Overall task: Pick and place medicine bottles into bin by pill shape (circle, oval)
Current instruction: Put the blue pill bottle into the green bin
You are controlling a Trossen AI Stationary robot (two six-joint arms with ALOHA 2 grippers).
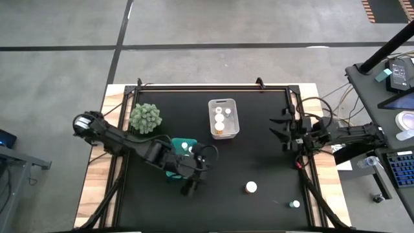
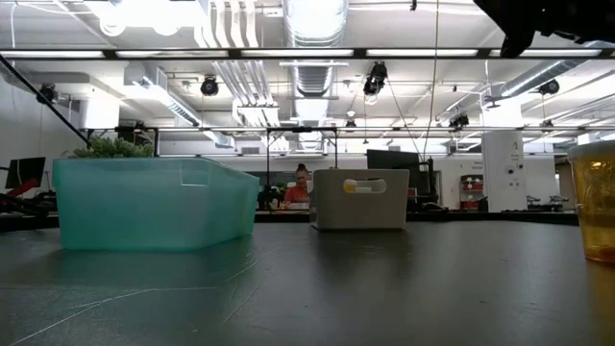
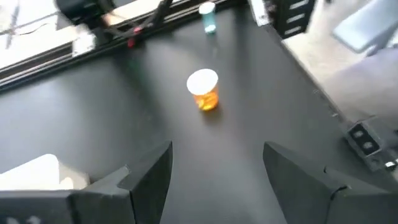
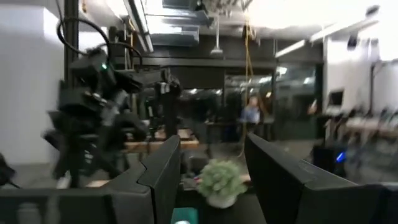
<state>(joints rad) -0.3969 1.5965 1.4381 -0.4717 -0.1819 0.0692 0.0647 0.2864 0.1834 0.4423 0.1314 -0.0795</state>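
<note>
Your left gripper (image 1: 191, 188) has its jaws spread wide with nothing between them; through the left wrist view the two dark fingers (image 3: 149, 171) frame bare black desk, and the small amber-orange medicine bottle with a round white cap (image 3: 203, 89) stands upright ahead of them, apart from both fingers. From above, that same bottle (image 1: 251, 188) sits on the black desk (image 1: 259, 162) to the right of your left gripper, in the front half of the surface. The left arm reaches in from the rear left corner, slanting across the teal translucent plastic bin (image 1: 178, 152), which holds a couple of white-capped bottles (image 1: 185, 147). Your right gripper (image 1: 283, 131) rests at the right edge of the desk, jaws partly open and gripping nothing, its arm stretched level and pointing left across the surface toward the green bushy plant (image 1: 145, 118). A second, smaller white-capped bottle (image 1: 295, 204) stands near the front right edge, well apart from both grippers. The white rectangular plastic bin (image 1: 224, 118) near the rear centre holds several capped bottles (image 1: 219, 120). In the low view the teal bin (image 2: 154, 204) and white bin (image 2: 359, 199) stand apart on the desk, and an amber bottle (image 2: 598, 202) shows at the right border.
</note>
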